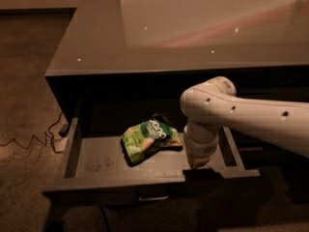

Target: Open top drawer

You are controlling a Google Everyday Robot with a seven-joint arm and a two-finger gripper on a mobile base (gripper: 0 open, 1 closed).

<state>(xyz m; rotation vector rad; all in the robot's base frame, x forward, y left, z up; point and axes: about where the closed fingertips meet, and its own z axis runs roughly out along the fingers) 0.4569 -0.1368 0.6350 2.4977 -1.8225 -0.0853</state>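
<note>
The top drawer (96, 166) of the dark grey cabinet is pulled well out, showing its shallow grey tray interior. Its small metal pull handle (153, 196) shows at the centre of the front. A green snack bag (148, 138) lies inside, near the middle. My white arm reaches in from the right and bends down over the drawer's right front part. My gripper (202, 172) is a dark shape at the top edge of the drawer front, right of the handle.
The cabinet's glossy grey top (193, 28) stretches behind the drawer. A thin cable and a power strip (60, 134) lie on the brown carpet to the left of the cabinet. The floor is in shadow below.
</note>
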